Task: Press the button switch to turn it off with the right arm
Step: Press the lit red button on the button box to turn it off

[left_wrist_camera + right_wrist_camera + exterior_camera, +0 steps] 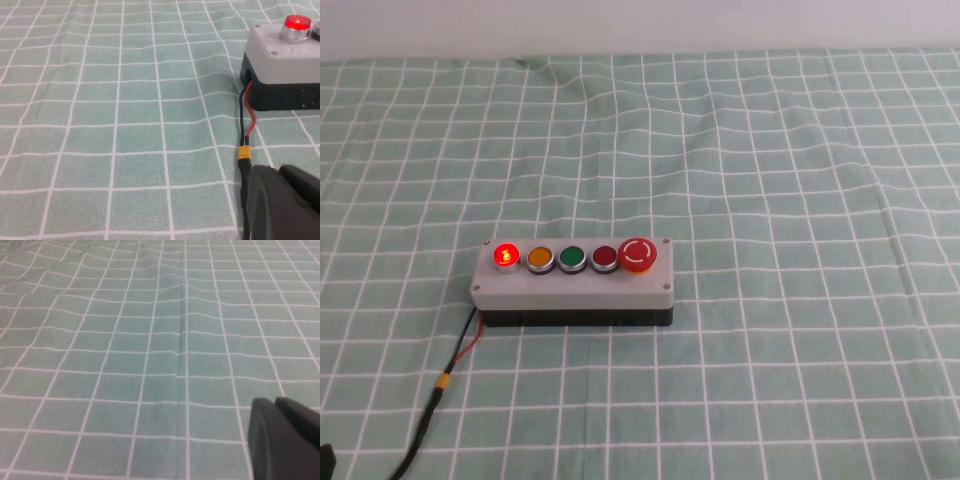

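Button box (573, 285) on cloth (800, 180) (cable (445, 385) toward near-left), left gripper (280, 172) near cable, right gripper (276, 405) well apart

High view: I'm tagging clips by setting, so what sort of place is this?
Probably a lab test bench: a green checked tablecloth, a wired button box with one lit red button. The left gripper hangs near the box's cable; the right gripper over bare cloth.
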Controlling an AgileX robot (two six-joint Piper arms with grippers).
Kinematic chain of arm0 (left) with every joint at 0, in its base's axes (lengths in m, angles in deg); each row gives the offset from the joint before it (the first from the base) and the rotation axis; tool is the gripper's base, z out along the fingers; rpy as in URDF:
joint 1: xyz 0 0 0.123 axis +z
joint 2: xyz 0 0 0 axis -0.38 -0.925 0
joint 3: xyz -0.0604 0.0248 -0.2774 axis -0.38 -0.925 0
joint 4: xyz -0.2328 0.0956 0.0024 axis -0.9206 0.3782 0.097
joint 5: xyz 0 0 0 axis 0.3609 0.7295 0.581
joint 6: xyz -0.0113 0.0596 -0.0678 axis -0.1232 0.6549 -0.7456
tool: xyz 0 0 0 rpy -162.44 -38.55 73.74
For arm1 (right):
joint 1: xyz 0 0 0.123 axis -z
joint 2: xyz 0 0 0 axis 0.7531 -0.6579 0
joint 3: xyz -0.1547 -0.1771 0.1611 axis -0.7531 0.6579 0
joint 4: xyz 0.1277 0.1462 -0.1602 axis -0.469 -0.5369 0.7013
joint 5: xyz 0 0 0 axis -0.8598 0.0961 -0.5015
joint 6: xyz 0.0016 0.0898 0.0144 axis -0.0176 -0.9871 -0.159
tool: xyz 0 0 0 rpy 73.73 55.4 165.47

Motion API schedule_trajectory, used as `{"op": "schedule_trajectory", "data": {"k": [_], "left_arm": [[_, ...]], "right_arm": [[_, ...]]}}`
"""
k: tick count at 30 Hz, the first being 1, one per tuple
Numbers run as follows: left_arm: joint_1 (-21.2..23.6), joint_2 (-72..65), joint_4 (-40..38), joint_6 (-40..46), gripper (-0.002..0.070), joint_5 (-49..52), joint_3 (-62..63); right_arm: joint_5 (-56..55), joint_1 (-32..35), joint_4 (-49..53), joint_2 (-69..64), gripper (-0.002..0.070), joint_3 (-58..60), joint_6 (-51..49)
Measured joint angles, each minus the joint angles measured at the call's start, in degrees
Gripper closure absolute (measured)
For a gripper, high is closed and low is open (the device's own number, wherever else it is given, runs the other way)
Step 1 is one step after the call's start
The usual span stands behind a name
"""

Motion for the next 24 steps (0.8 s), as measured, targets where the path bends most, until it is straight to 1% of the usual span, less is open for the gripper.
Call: {"op": "schedule_trajectory", "data": {"k": [24], "left_arm": [[0.0,0.0,0.0,0.0,0.0678,0.0,0.0]], "right_arm": [[0.0,0.0,-1.6,0.0,0.0692,0.0,0.0]]}}
